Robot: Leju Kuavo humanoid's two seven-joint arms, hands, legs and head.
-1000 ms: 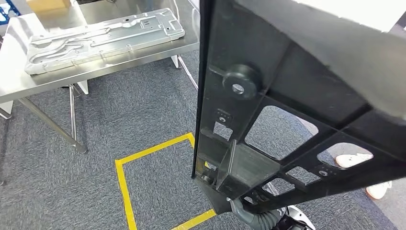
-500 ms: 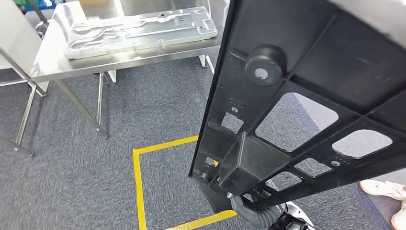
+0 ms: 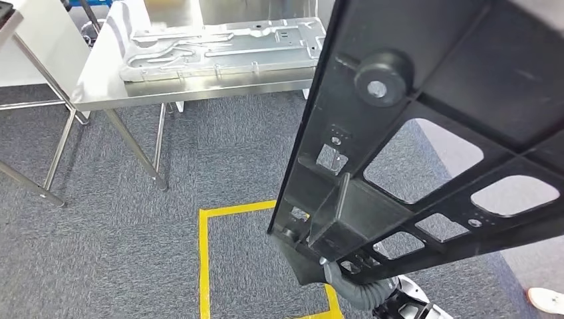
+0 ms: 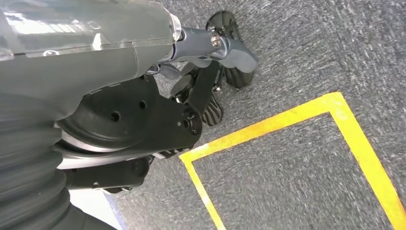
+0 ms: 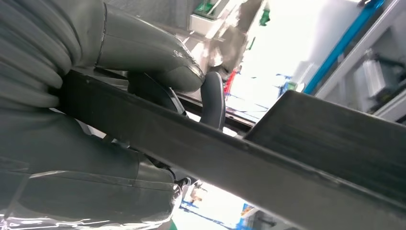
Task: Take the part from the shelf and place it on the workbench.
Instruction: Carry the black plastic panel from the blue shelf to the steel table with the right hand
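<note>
A large black plastic part (image 3: 425, 100), ribbed and pierced with openings, hangs tilted close before me and covers the right of the head view. My right hand (image 5: 143, 81) grips its edge (image 5: 239, 158), thumb over one face and fingers behind the other. Its grey ribbed wrist (image 3: 356, 292) shows under the part's lower end. The steel workbench (image 3: 106, 80) stands ahead at the upper left, beyond a strip of carpet. My left hand (image 4: 206, 72) hangs over the floor with its fingers apart, holding nothing.
A long embossed metal plate (image 3: 226, 46) lies on the workbench. A second table's legs (image 3: 33, 186) stand at the far left. A yellow tape square (image 3: 204, 259) marks the grey carpet below me. A person's white shoe (image 3: 549, 299) is at the lower right corner.
The whole view has turned: the workbench has slid rightward in the picture and a second table has come in at the left. The part stays in my right hand.
</note>
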